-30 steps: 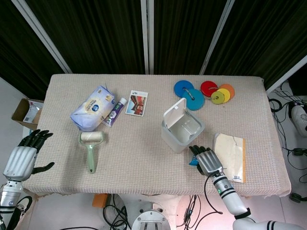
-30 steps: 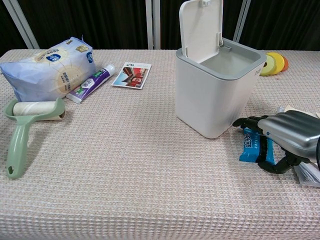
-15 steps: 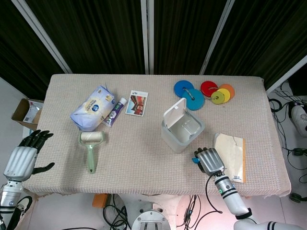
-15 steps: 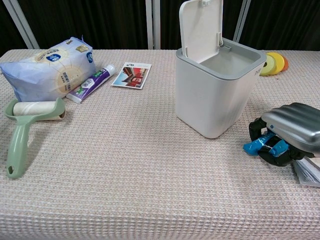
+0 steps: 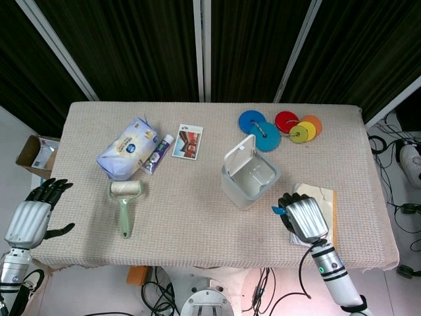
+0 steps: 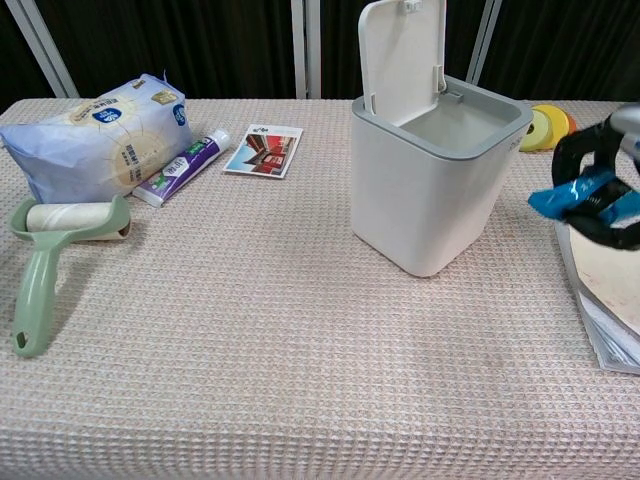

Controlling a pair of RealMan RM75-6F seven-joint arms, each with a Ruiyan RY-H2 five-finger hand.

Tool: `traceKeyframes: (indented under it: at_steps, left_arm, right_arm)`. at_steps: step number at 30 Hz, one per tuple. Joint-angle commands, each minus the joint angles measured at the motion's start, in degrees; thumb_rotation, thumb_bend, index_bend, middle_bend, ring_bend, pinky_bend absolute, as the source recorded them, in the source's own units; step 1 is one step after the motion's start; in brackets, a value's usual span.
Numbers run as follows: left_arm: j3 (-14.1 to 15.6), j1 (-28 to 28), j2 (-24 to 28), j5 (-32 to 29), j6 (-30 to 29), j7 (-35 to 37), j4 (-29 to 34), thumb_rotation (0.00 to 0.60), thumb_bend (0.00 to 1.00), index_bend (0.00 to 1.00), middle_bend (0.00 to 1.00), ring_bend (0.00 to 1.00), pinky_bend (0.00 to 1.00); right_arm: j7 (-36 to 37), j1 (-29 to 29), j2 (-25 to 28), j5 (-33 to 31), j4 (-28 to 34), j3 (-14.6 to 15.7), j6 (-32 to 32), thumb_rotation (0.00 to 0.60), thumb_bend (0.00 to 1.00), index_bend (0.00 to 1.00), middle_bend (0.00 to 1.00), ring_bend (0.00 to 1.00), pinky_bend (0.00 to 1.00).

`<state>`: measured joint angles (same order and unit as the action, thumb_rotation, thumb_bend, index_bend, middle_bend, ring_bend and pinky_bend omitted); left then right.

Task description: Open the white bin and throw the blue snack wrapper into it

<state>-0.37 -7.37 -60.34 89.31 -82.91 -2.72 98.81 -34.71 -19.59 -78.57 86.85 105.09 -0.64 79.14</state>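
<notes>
The white bin (image 5: 248, 181) (image 6: 432, 180) stands mid-table with its lid (image 6: 402, 58) tipped up and the inside showing. My right hand (image 5: 304, 219) (image 6: 604, 185) grips the blue snack wrapper (image 5: 279, 210) (image 6: 572, 194), lifted off the table just right of the bin, about level with its rim. A corner of the wrapper sticks out of the fingers toward the bin. My left hand (image 5: 29, 214) hangs off the table's left edge with fingers spread, holding nothing.
A lint roller (image 5: 124, 202), a blue-white pack (image 5: 125, 149), a toothpaste tube (image 5: 156, 154) and a card (image 5: 187, 141) lie on the left half. Coloured discs (image 5: 279, 126) sit at the back right. A booklet (image 5: 317, 214) lies under my right hand.
My right hand closed on the wrapper where it lay on the table, then lifted it almost straight up, off the cloth. The left hand stayed still.
</notes>
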Motion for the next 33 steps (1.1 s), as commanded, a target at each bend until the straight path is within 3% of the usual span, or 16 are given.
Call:
traceKeyframes:
  at_steps: [1,8,14,16,19,21,24,28,33]
  left_arm:
    - [0.1,0.0,0.0,0.1,0.0,-0.2,0.1,0.600,0.03,0.18,0.14,0.09,0.23]
    - [-0.2,0.2,0.1,-0.3,-0.3,0.2,-0.2,0.600,0.03,0.18,0.14,0.09,0.23]
    - [-0.3,0.1,0.4,-1.4,0.4,0.4,-0.1,0.600,0.02,0.18,0.14,0.09,0.23]
    - [-0.4,0.1,0.5,-1.7,0.4,0.5,0.0,0.600,0.02,0.18,0.14,0.09,0.23]
    - [-0.5,0.2,0.7,-1.9,0.3,0.7,0.0,0.600,0.02,0.18,0.14,0.09,0.23]
    - [-0.4,0.2,0.7,-1.8,0.4,0.7,0.0,0.600,0.02,0.18,0.14,0.08,0.23]
    - [-0.3,0.1,0.7,-1.7,0.6,0.5,0.1,0.600,0.02,0.18,0.14,0.09,0.23]
    - [-0.3,0.2,0.6,-1.5,0.4,0.3,0.3,0.600,0.02,0.18,0.14,0.09,0.23]
    - [-0.3,0.4,0.8,-1.4,-0.1,0.4,0.6,0.600,0.02,0.18,0.14,0.09,0.23]
  right_arm:
    - [1.6,-0.7,1.3,1.6,1.7,-3.3,1.4,0.600,0.35,0.62,0.50,0.50,0.71]
    - [5.5,-6.6,-2.8,-4.5,-1.2,-11.4,-3.9,0.600,0.35,0.62,0.50,0.49,0.71]
    - [7.2,-10.7,-6.9,-6.9,-6.1,-14.3,-6.8,0.600,0.35,0.55,0.46,0.43,0.62]
    - [8.0,-11.3,-7.2,-7.5,-6.6,-14.2,-8.0,0.600,0.34,0.47,0.38,0.33,0.55]
    - [7.3,-12.1,-5.5,-9.3,-5.6,-13.1,-11.5,0.600,0.18,0.15,0.14,0.06,0.23]
    - [7.4,-12.5,-4.3,-9.6,-4.5,-12.8,-12.6,0.600,0.04,0.00,0.01,0.00,0.06]
    - [8.9,-12.2,-4.3,-6.9,-4.7,-12.4,-10.6,0.600,0.00,0.00,0.00,0.00,0.00]
    - [9.7,-10.6,-2.8,-4.7,-3.3,-10.9,-7.8,0.600,0.01,0.00,0.00,0.00,0.00]
    - [6.5,-2.6,2.9,-1.4,0.4,-5.0,0.8,0.600,0.07,0.00,0.00,0.00,0.00]
